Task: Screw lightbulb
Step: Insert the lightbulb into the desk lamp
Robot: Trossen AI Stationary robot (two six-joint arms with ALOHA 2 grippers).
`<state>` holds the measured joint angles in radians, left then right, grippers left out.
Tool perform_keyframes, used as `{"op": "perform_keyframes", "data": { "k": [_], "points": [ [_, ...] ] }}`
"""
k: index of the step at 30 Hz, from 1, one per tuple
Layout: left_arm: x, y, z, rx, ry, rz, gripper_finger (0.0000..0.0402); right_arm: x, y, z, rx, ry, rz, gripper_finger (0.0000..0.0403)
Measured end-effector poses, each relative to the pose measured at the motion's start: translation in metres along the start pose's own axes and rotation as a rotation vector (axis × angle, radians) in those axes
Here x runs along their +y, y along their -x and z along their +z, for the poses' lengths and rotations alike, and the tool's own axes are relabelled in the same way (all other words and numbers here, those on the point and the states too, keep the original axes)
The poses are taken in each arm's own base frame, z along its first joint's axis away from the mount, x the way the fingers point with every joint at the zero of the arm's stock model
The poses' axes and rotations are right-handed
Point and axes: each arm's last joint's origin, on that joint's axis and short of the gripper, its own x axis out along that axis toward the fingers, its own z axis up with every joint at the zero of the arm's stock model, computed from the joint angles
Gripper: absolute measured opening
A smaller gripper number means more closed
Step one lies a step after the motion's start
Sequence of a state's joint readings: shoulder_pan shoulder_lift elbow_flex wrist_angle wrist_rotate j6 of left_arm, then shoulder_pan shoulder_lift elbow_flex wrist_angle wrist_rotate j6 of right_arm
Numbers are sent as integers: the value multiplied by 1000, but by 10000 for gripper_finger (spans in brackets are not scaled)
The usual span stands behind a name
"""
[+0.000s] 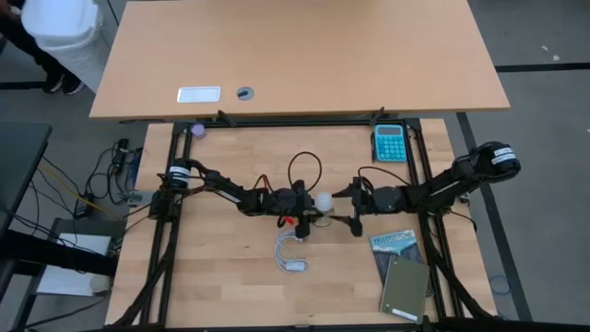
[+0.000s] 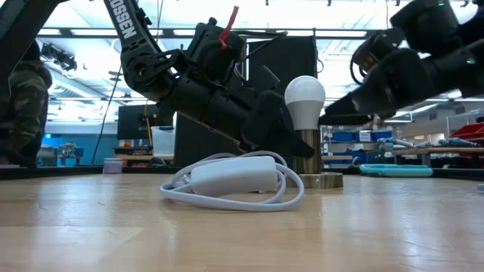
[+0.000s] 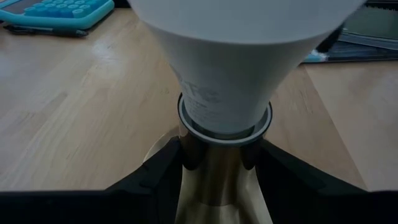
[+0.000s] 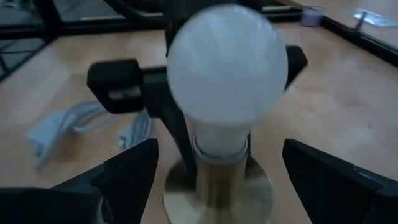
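Wooden tabletop (image 1: 230, 286) at centre carries the lightbulb (image 1: 323, 200), upright in its brass socket (image 2: 308, 160). Left claw (image 3: 217, 163), at 9 o'clock of it, clamps the socket stem. Right claw (image 4: 214, 162), at 3 o'clock, stands wide, flanking the bulb untouched.

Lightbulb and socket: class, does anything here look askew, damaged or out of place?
Nothing stands out. The lightbulb stands upright in its brass socket on the table. The left gripper clamps the socket; the right gripper waits open around the bulb. The white cord lies loosely coiled beside it.
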<state>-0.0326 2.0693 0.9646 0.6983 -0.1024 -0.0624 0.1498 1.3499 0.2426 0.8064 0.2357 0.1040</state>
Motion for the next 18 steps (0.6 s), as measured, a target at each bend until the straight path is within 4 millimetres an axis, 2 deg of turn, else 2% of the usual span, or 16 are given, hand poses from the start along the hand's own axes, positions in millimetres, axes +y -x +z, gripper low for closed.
{"op": "perform_keyframes", "data": {
  "k": [4,10,18],
  "points": [
    [0,0,0,-4,7,0,188,-4,-7,5,5,-6,89,345],
    [0,0,0,-1,21,0,188,-3,-15,2,37,8,111,345],
    [0,0,-1,19,24,10,188,4,-14,1,50,-25,146,345]
  ]
}}
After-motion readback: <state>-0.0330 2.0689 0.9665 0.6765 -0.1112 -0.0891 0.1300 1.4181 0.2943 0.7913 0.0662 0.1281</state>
